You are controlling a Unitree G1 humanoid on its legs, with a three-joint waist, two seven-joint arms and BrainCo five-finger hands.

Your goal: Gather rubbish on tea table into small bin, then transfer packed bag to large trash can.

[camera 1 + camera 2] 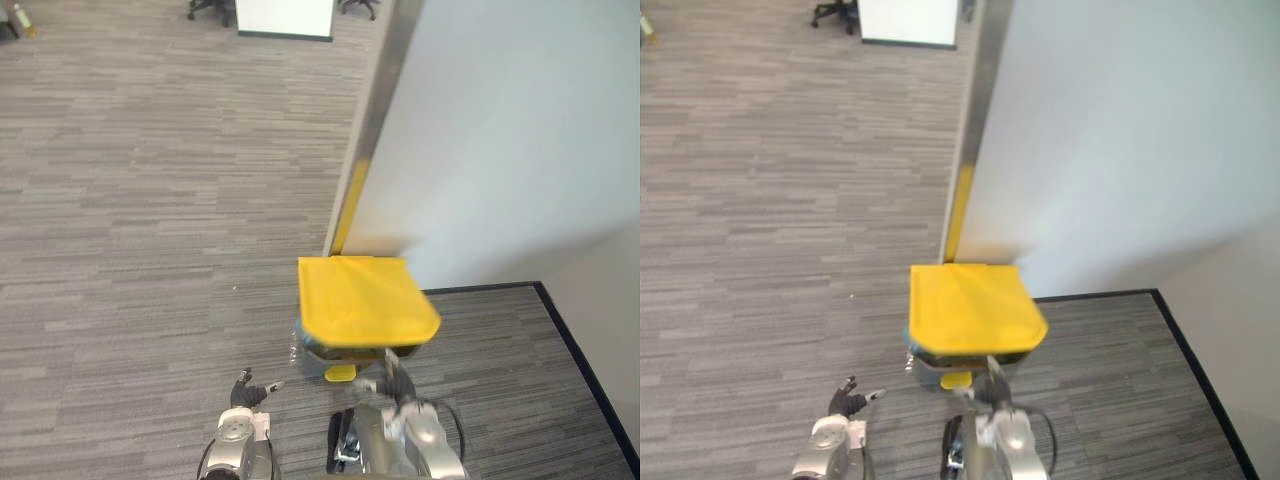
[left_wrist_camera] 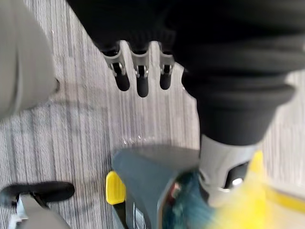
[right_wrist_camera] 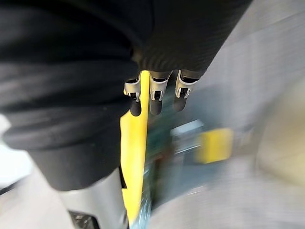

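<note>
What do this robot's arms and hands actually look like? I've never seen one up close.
Both arms are silver-grey with rounded joints. The left hand and right hand look alike: a black ribbed cover wraps the wrist and back, slim silver fingers with dark rounded tips sit in a row, and a thicker silver thumb stands apart.

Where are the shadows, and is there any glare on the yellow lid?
Left eye view: a soft diagonal shadow darkens the white wall at lower right; the yellow lid looks evenly lit, no glare. Right eye view: the grey bin body sits dark in the lid's shadow.
</note>
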